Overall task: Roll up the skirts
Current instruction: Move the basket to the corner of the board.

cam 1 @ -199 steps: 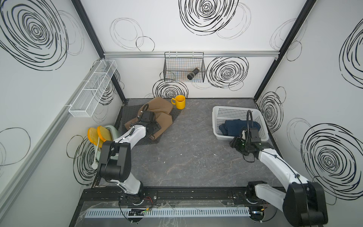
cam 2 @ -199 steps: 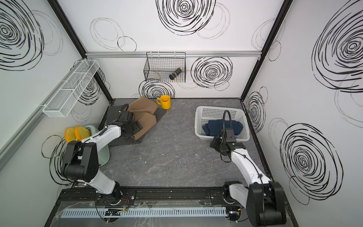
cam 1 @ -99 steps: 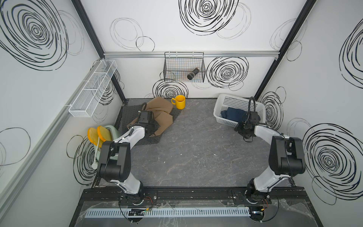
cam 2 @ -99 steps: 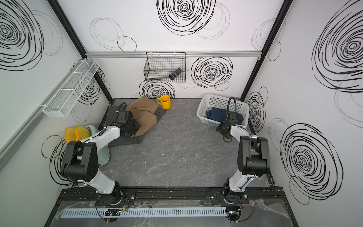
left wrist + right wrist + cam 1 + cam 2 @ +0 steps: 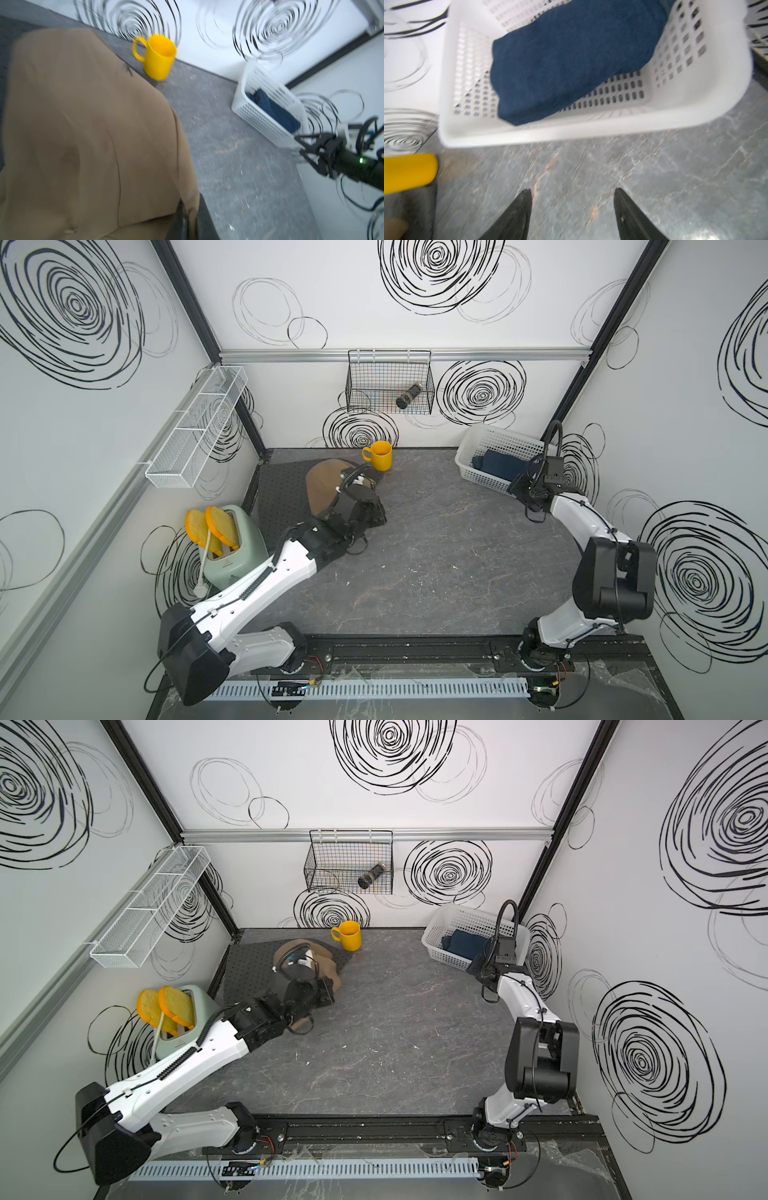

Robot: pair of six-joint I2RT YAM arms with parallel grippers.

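My left gripper [image 5: 192, 212] is clamped on an edge of the tan skirt [image 5: 83, 124], lifting it above the dotted grey skirt [image 5: 278, 493] at the counter's [image 5: 436, 564] far left. I judge the tan roll hasn't started yet, so next I should pull the skirt onto the clear counter and spread it flat. My right gripper [image 5: 572, 190] hovers empty, jaws apart, just before the white basket [image 5: 591, 131] holding the denim skirt [image 5: 571, 58].

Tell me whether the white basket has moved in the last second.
Yes. The white basket has slid toward the black corner post at the back and now sits skewed.
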